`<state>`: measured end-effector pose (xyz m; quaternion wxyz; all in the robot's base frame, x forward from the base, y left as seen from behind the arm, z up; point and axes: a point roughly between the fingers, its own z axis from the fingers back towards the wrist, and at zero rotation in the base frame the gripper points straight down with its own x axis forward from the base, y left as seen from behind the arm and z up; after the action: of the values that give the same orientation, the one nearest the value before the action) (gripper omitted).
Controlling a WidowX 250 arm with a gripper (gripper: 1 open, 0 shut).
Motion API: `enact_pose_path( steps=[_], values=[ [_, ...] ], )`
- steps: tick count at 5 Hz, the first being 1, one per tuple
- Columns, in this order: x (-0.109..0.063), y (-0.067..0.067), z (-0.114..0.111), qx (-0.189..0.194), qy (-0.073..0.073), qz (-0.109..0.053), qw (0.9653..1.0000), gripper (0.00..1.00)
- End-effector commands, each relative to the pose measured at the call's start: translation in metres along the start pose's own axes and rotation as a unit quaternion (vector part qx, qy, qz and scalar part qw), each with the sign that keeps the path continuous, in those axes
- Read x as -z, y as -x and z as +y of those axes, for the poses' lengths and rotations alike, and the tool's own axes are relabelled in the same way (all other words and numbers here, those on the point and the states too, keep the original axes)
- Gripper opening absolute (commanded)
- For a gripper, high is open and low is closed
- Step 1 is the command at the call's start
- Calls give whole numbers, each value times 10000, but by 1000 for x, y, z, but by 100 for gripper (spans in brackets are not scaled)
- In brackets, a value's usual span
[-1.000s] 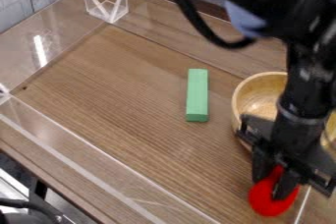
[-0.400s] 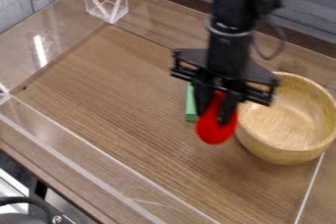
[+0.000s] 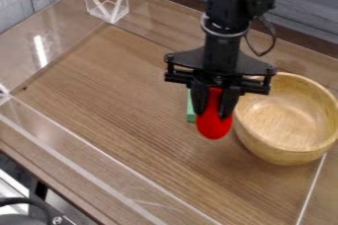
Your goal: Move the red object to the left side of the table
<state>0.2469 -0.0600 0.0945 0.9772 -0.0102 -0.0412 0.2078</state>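
brown wood-grain table (image 3: 106,111) fills the view, edged with low clear acrylic walls (image 3: 40,46). the gripper (image 3: 216,111) points straight down, its jaws clamped on the red object (image 3: 214,123), which hangs just above the surface beside the wooden bowl (image 3: 284,120) and in front of the green block (image 3: 193,106). carrying well likely means keeping the grip firm, clearing the block, then lowering gently over the bare left side. the fruit looks smooth and glossy, the bowl pale and round, the block matte and rectangular.
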Motion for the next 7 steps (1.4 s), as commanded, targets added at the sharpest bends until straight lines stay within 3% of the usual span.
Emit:
enact_pose_path(
  steps=[1, 4, 6, 7],
  values=[
    [-13, -13, -3, -630, 102, -273, 9976, 0],
    [1, -6, -32, -482, 372, -364, 9975, 0],
    [-32, -9, -43, -505, 629, -440, 9958, 0],
    [-54, -9, -48, -707, 774, -510, 9932, 0]
  ],
)
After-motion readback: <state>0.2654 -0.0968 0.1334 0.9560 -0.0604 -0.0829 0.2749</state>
